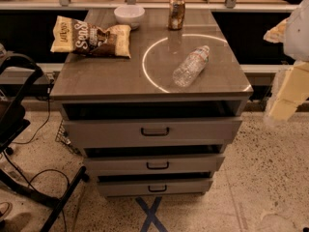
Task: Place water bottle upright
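On the grey surface [96, 76], the water bottle [191, 66] lies sideways, not yet grasped; the tool [285, 100] hangs well apart, fully open.

The one camera looks from in front of and above the grey three-drawer metal cabinet [106, 129], facing downward and toward the back edge of its flat grey top [96, 76]. It stands at middle range: all four edges of the top, the drawer fronts and the speckled stone floor [270, 178] are in view. The pale, blurred gripper [288, 88] hangs close to the lens, beyond the front right corner.
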